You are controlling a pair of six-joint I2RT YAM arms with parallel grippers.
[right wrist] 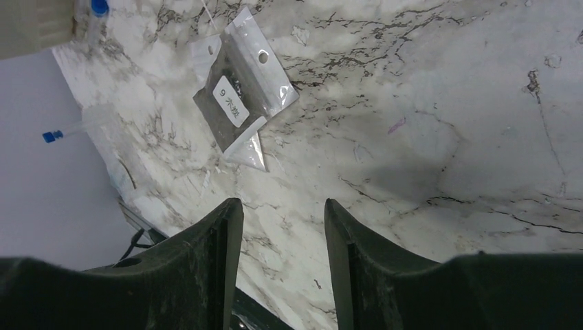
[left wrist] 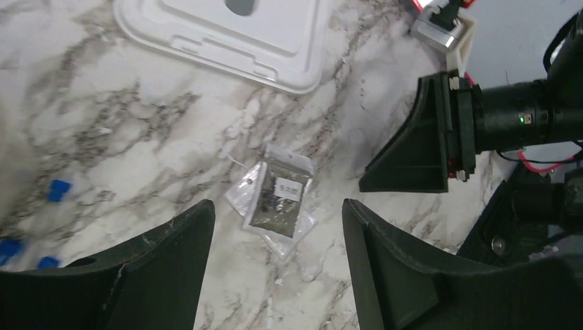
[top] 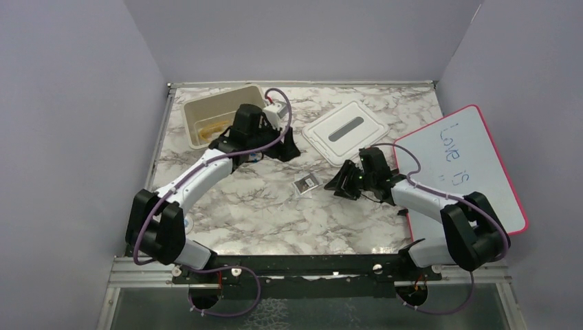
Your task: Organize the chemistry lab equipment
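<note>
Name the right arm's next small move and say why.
Probably ease the right gripper back a little from the black-and-white packet: the left gripper is coming to take it, and the packet lies loose on the table just ahead, outside the beige bin.

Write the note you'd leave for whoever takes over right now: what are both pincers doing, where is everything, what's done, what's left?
Left pincer: open, empty, aimed at the packet.
Right pincer: open, empty, aimed at the same packet.
Packet lies flat on the table, between the pincers. Blue pieces lie loose near the left pincer.
Done: amber tubing appears to be in the bin.
Left: packet and blue pieces probably go in next. Lid is off, beside the bin. Other items are not in view.
</note>
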